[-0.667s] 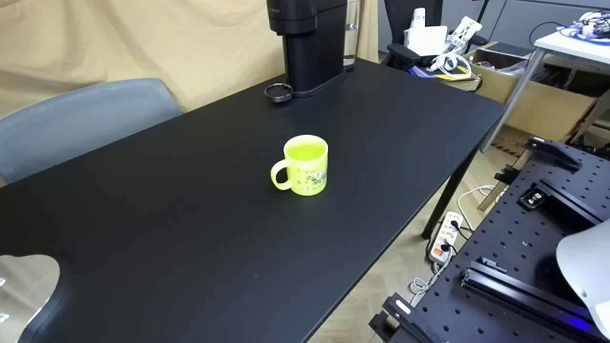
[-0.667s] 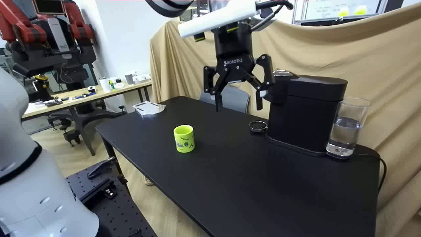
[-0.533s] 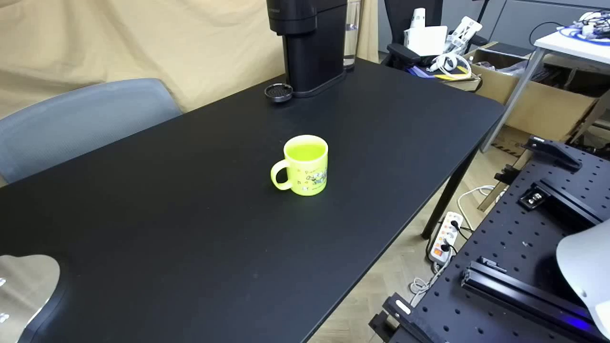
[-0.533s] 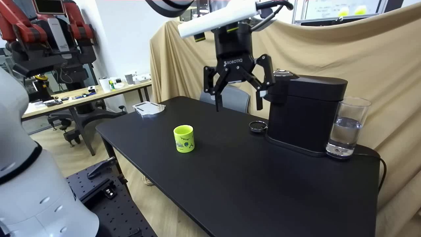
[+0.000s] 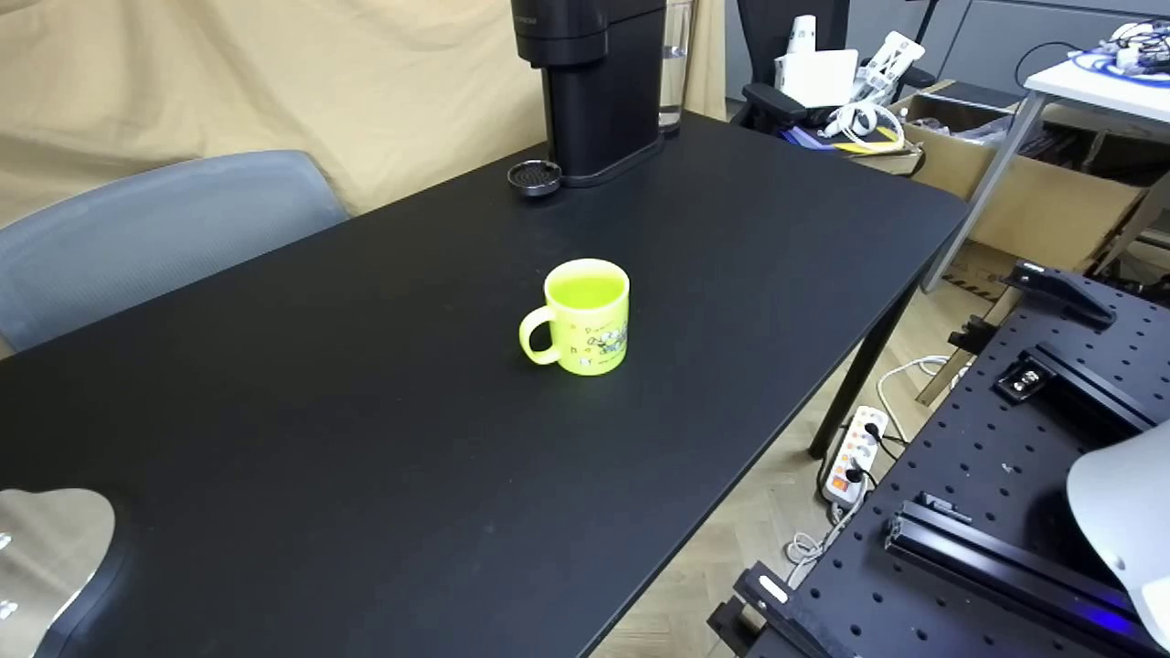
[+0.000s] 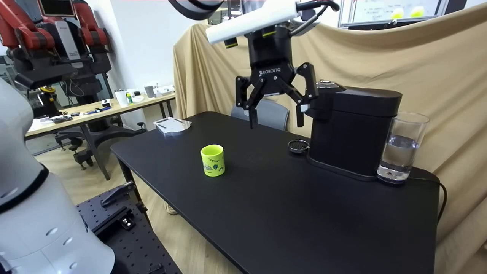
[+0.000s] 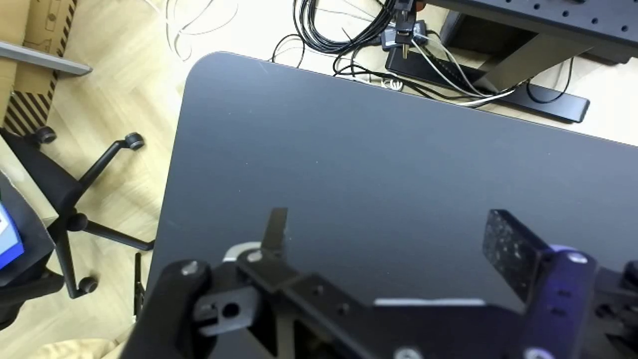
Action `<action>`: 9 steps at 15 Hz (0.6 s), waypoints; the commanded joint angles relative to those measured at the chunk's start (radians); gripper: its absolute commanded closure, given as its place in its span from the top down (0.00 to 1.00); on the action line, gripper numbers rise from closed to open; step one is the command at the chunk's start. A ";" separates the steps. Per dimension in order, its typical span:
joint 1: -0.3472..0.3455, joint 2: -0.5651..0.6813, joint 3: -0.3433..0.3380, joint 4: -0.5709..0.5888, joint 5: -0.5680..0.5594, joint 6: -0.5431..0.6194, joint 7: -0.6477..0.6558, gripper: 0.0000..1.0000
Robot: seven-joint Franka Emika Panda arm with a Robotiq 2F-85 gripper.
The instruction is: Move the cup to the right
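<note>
In an exterior view, leftmost on the black worktop (image 6: 312, 217), a flat, shiny, silvery panel (image 6: 173, 125) lies by the far short edge. Next is the task's thing, a small, bright yellow-green mug (image 6: 213, 163), upright between the two long edges; its loop handle (image 5: 526, 334) points roughly toward the far corner by the beige cloth curtain (image 6: 418, 64), so a grip across the body, clear of that loop, should serve best. Then the black, two-fingered gripper (image 6: 276, 123) hangs over the worktop, fingers (image 6: 299, 118) spread wide, holding nothing. No mug shows in the wrist view, so the approach seems the step in hand: travel toward the far short edge, centre over the mug while high, then sink straight down until the fingertips pass well below the rim, and squeeze gently. Rightmost, along the curtain-side edge, come a round, dark, mesh-topped drip tray (image 6: 298, 151), a black, boxy coffee machine (image 6: 354, 133) and a clear, cylindrical water tank (image 6: 402, 148). If right means the robot's own, the mug probably goes toward the near short edge; carry it level and release only once its base rests flat.
</note>
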 commanded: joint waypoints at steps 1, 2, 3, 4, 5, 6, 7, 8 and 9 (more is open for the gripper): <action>0.002 0.000 -0.001 0.002 0.000 -0.003 0.000 1.00; 0.002 0.000 -0.001 0.002 0.000 -0.003 0.000 1.00; 0.002 0.000 -0.001 0.002 0.000 -0.003 0.000 1.00; 0.001 0.004 0.002 0.002 -0.001 0.011 0.018 1.00; 0.006 0.008 0.003 -0.001 0.004 0.026 0.015 1.00; 0.018 0.015 0.008 -0.008 0.013 0.057 0.008 1.00; 0.032 0.023 0.015 -0.018 0.029 0.098 0.002 1.00; 0.048 0.037 0.023 -0.028 0.043 0.149 0.000 1.00; 0.069 0.056 0.033 -0.034 0.069 0.198 -0.015 1.00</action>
